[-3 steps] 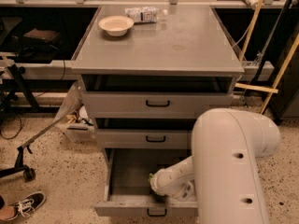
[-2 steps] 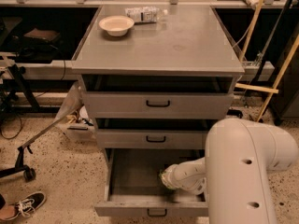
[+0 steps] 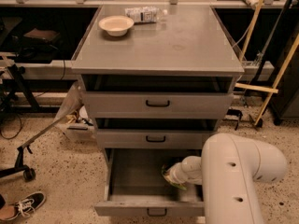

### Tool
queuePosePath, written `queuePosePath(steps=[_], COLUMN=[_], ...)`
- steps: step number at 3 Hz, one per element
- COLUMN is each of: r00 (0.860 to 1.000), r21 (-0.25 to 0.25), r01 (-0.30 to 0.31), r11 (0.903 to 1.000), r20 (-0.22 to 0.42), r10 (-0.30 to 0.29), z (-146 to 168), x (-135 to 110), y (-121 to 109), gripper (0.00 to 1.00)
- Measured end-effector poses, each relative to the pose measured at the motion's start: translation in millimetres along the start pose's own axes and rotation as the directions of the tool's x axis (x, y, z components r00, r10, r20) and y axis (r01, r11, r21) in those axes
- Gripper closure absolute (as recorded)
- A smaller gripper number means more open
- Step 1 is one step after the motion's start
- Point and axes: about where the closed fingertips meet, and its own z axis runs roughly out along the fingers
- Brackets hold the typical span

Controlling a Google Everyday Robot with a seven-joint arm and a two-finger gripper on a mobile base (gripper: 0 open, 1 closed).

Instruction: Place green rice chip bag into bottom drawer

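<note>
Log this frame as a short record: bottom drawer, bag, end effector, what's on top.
bottom drawer: pulled open
bag: inside the bottom drawer, right side, partly hidden by the arm
end effector: reached into the bottom drawer, at the bag
cabinet top: bowl and bottle lying on its side, back left

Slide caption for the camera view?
Gripper inside the open grey metal bottom drawer, small crinkled bright-green rice chip bag at its tip.

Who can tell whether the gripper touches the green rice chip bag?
Cannot tell. Camera view: the gripper is in the bottom drawer beside the green rice chip bag, but the arm hides their meeting point.
</note>
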Motion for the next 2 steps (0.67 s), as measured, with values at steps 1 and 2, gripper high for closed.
queuePosePath(steps=[1,2], r00=[0.999,0.999], r21=[-0.018,-0.018], r01=[0.002,0.002], r11=[0.9998,0.9998], r20=[0.034,0.035], r10=[-0.002,-0.002], z=[1.3,1.2], x=[-19.2,-19.5], y=[-19.2,-19.2], gripper=[0.82,0.58])
